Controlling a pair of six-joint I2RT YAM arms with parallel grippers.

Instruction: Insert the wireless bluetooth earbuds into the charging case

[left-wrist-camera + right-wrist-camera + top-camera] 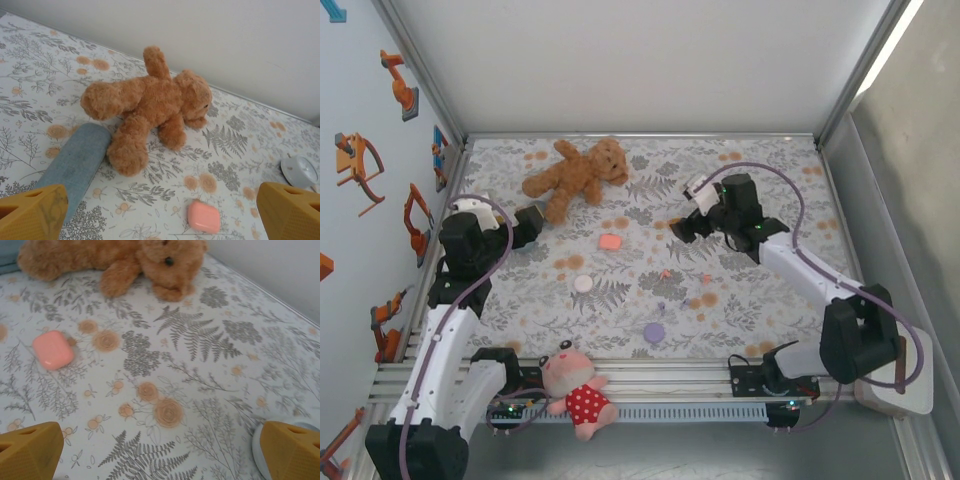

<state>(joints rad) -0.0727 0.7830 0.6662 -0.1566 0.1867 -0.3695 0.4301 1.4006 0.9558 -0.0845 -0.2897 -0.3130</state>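
Fern-print cloth (740,190), brown teddy bear (576,176) behind pink case (611,241), tiny earbuds (665,272) loose mid-table, left gripper (528,224) and right gripper (683,228) both spread wide, empty.

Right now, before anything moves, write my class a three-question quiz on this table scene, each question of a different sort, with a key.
1. True or false: the left claw and the right claw both stand open, holding nothing.
2. Which case lies nearest the teddy bear? A the pink case; B the white one; C the purple one.
3. Short answer: what does the pink doll wear?
Key: 1 true; 2 A; 3 a red spotted dress.
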